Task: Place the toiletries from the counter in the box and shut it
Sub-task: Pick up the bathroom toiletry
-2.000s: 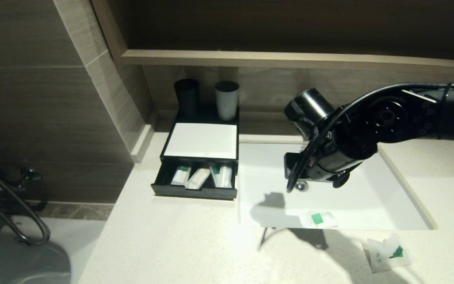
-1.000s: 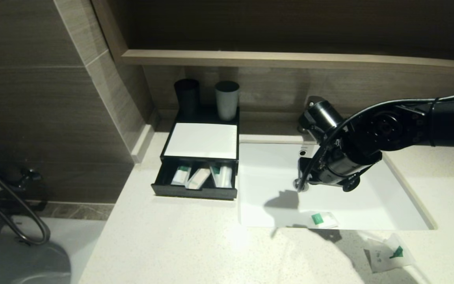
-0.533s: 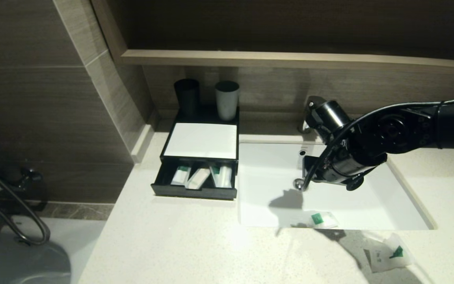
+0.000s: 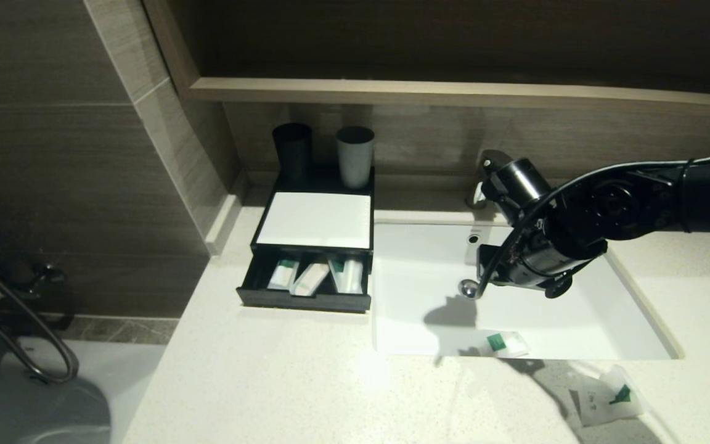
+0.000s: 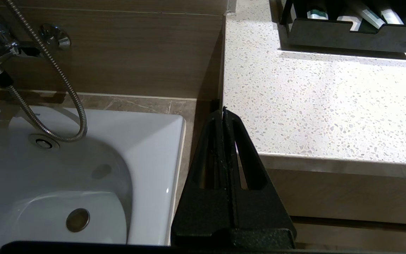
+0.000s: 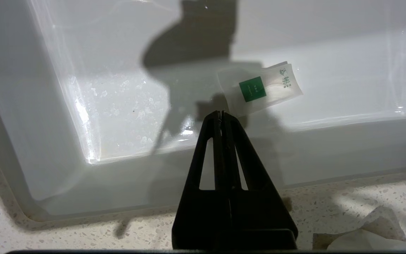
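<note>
The box [image 4: 317,220] stands on the counter [image 4: 281,376] left of the basin, its drawer [image 4: 306,300] pulled out. Several toiletries [image 4: 315,275] lie in the drawer, also seen in the left wrist view as toiletries [image 5: 360,12]. A squarish packet with a green mark [image 4: 504,343] lies inside the white basin [image 4: 583,314] near its front wall. My right gripper [image 6: 221,112] hangs shut and empty over the basin, its tips just short of that packet [image 6: 259,88]. My left gripper [image 5: 223,110] is shut and empty, low beside the counter's left front corner.
A black cup [image 4: 292,151] and a grey cup [image 4: 355,155] stand on the back of the box's top. A crumpled clear wrapper with a green mark [image 4: 609,398] lies on the counter in front of the basin. The tap [image 4: 484,179] is behind my right arm. A bathtub [image 5: 65,169] lies left of the counter.
My right arm has swung to the right and a little down over the basin, staying shut. The packet in the basin and the box have not moved.
</note>
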### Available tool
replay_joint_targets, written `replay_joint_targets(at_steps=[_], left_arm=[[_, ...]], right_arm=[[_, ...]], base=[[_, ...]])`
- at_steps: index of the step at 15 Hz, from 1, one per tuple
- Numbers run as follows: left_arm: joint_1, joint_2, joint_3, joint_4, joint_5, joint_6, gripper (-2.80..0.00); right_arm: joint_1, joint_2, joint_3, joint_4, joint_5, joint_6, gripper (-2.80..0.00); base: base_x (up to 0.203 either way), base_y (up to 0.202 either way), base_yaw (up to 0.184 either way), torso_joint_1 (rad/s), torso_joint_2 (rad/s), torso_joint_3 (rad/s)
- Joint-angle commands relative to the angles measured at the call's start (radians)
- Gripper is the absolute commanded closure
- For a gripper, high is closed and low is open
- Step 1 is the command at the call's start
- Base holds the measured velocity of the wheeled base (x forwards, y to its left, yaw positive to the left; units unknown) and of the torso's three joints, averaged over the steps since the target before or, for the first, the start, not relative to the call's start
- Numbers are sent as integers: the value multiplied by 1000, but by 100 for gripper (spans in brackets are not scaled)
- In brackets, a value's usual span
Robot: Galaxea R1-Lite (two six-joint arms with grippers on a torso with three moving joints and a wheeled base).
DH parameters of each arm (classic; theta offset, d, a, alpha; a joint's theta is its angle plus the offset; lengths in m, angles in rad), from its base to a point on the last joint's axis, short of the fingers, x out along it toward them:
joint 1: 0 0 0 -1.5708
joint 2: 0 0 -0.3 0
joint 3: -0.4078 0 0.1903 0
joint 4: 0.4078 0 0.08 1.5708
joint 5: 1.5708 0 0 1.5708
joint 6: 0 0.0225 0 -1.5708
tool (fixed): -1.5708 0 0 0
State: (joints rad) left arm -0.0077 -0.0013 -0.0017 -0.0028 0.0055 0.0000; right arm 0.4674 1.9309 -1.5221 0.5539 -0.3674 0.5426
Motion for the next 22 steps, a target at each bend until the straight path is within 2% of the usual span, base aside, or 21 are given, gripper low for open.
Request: replay_joint_targets(at_steps=[1,6,9,22], left_arm=[[0,0,0,0,1,0,0],[0,0,0,0,1,0,0],[0,0,0,0,1,0,0],[0,1,0,0,1,0,0]], right_arm=[[0,10,0,3,-2,4,0],[-3,35,16,-1,-5,5,0],[-4,40,67,-57,-5,4,0],[-46,60,82,-70,-4,17,0]], base=[[0,0,0,0,0,0],[0,0,0,0,0,0],[0,0,0,0,0,0],[0,0,0,0,0,0]])
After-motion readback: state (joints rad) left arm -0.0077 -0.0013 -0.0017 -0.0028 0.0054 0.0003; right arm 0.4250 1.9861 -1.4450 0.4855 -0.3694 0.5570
